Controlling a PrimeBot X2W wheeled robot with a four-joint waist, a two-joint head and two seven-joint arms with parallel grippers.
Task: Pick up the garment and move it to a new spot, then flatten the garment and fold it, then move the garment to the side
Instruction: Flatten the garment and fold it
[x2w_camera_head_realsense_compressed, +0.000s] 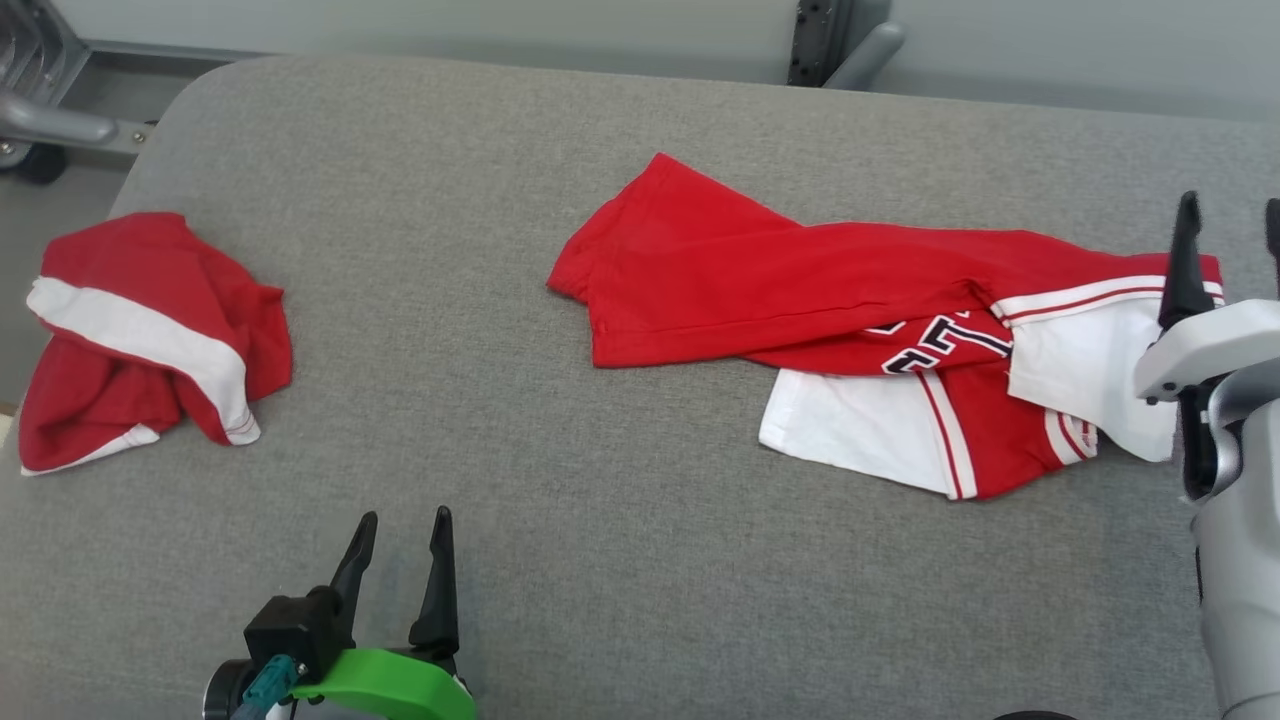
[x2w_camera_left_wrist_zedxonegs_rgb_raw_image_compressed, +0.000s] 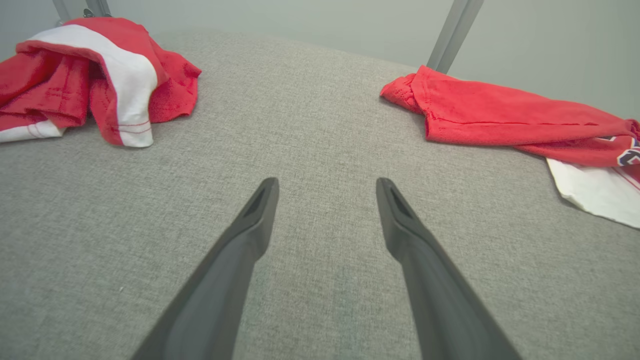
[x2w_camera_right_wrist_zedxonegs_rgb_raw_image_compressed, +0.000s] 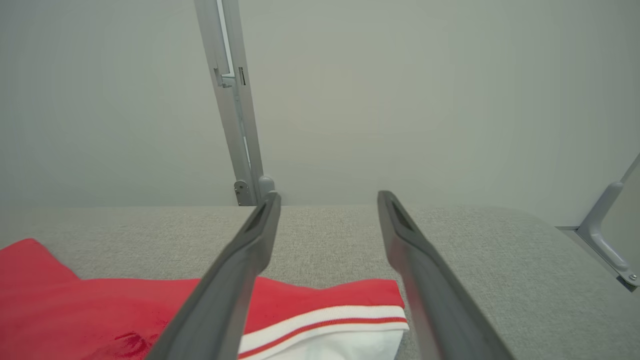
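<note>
R claw (x2w_camera_head_realsense_compressed: 1230, 215): fingers spread wide, nothing betw them, holding nothing. It hangs over the R end of the garment (x2w_camera_head_realsense_compressed: 800, 290), by the white-and-red striped hem. In the R wrist view that hem lies just below the fingers, not touching as far as I can tell. L claw (x2w_camera_head_realsense_compressed: 405, 520): also wide apart, empty, low over bare grey tabletop (x2w_camera_head_realsense_compressed: 600, 520) at the near side, well apart from any cloth.

Garment: red jersey w/ white panels & a dark number print, lying on the R half of the tabletop as a long twisted bundle. The red part is rolled over toward the centre, white panels stick out on the near side, and the R end is near the tabletop's R edge. Not flat, not folded. A 2nd red/white cloth (x2w_camera_head_realsense_compressed: 140, 330) sits crumpled at the far L, well apart; prob not the one in work.

Step, my read: the garment is down w/ both claws free, so this is either before the pick or after the set-down at the new spot; can't tell which. Either way flattening isn't begun, so it's early in the task.

Next move calls for: R claw down onto the striped hem, pinching one layer only. L claw needs a long reach across to the red end near centre. Then pull apart to untwist & spread. Risk: grabbing both layers keeps the roll in.
</note>
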